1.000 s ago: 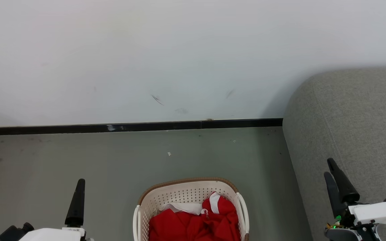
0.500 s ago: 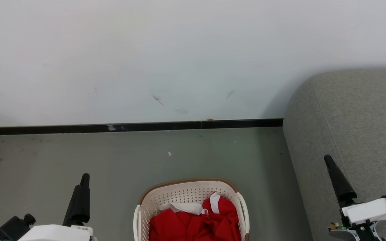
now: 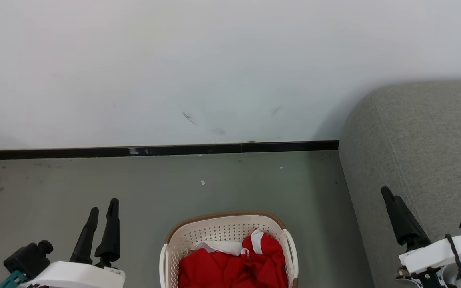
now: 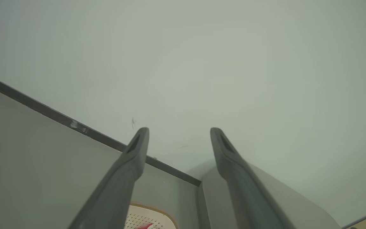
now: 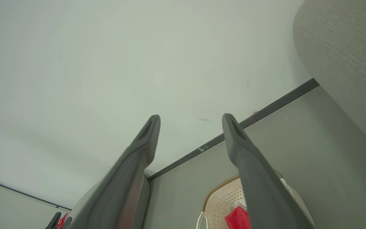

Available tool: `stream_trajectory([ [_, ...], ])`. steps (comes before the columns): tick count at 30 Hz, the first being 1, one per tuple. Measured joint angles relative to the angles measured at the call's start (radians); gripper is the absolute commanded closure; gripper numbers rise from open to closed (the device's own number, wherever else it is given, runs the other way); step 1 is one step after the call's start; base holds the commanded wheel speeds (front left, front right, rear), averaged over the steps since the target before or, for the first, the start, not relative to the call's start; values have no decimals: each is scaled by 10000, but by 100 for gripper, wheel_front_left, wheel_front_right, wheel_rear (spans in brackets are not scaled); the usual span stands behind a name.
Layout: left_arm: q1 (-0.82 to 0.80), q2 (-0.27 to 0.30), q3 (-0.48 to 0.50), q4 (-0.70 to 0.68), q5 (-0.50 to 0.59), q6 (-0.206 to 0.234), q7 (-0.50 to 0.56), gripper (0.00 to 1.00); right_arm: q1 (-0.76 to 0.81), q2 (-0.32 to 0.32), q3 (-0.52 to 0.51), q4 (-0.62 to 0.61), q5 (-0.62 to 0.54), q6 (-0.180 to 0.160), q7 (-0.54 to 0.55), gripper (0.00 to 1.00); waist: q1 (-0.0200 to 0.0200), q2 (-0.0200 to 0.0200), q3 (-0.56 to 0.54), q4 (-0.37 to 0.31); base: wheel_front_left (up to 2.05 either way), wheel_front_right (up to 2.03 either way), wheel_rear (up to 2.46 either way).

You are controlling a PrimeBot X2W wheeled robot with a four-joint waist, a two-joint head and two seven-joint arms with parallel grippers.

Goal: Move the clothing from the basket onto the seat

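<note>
The left gripper [image 3: 103, 205] hangs over the floor [image 3: 214, 184] with its fingers spread, holding nothing. The right gripper [image 3: 387, 193], also parted and empty, is in the air above the sofa [image 3: 422, 136]. The red clothes [image 3: 230, 268] lie in the basket [image 3: 222, 218], on the floor between the two.

The basket [image 3: 222, 215] is cut off at the near edge of the head view, so its near half and the lower part of the clothing [image 3: 214, 268] lie outside the picture. The seat [image 3: 422, 140] runs off the right and near edges. The right tool [image 3: 387, 193] is seen edge-on there, one finger hiding the other. In the right wrist view a finger [image 5: 249, 171] covers part of the basket. A white speck [image 3: 203, 183] on the floor [image 3: 54, 180] is too small to tell.
</note>
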Motion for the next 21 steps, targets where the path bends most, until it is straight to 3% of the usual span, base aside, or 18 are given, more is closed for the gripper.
stream_trajectory([
  [21,-1,157,-525,-48,4406,1185,-629,0,-223,-301,-255,272,-5135,8,-456,0,-2,0,61,-12,0,0,0],
])
